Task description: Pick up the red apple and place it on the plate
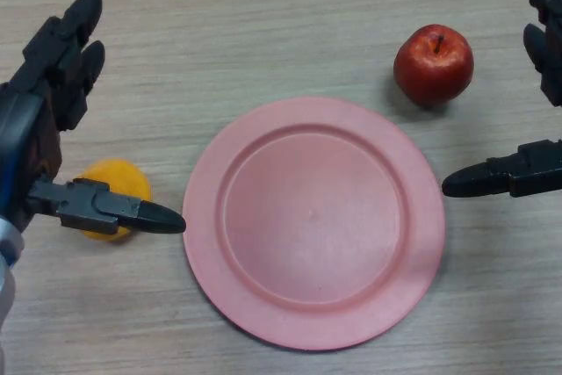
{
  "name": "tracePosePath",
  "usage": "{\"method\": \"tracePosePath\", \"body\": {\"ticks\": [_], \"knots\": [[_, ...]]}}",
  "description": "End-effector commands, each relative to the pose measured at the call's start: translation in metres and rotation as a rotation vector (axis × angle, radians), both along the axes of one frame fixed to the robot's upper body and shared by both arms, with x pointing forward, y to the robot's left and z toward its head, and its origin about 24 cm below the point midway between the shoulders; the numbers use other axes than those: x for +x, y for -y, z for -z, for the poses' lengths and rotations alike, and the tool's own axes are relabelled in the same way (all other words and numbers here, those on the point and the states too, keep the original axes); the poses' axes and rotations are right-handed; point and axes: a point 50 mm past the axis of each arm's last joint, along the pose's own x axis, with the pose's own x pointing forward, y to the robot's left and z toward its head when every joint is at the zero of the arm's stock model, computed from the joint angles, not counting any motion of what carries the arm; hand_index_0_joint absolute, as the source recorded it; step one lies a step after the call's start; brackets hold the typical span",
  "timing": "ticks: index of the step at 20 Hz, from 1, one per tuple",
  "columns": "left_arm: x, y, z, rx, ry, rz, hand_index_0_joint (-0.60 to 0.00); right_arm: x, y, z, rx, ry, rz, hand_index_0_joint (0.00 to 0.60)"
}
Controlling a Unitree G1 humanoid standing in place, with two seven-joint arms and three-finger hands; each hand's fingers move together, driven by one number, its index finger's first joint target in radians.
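Observation:
The red apple (434, 64) stands upright on the wooden table, just beyond the upper right rim of the pink plate (263, 305). The plate lies in the middle with nothing on it. My right hand (536, 173) comes in at the right edge, open, its thumb pointing left toward the plate rim and its fingers up beside the apple, not touching it. My left hand (53, 85) is open at the left, its thumb stretched out over an orange fruit (110, 183).
The orange fruit lies on the table left of the plate, partly hidden by my left thumb. Bare wooden tabletop (263, 24) runs along the far side.

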Motion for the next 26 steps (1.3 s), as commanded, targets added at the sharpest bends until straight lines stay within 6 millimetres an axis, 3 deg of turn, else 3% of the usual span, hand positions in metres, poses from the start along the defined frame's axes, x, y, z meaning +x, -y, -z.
{"method": "tracePosePath", "body": {"ticks": [1,15,21,26], "knots": [[-0.01,0.0,-0.03,0.027,0.185,0.011,0.0,-0.012,0.011,-0.04,-0.042,0.265,0.044,0.0],[-0.02,-0.002,-0.039,-0.046,0.161,0.067,0.0,-0.008,0.017,-0.047,-0.003,0.263,0.05,0.0],[-0.024,-0.001,-0.04,-0.016,0.158,0.106,0.0,0.026,0.007,-0.044,-0.076,0.283,-0.015,0.0],[-0.02,0.0,-0.039,-0.026,0.177,0.116,0.0,0.068,0.006,-0.028,-0.115,0.273,-0.026,0.0]]}}
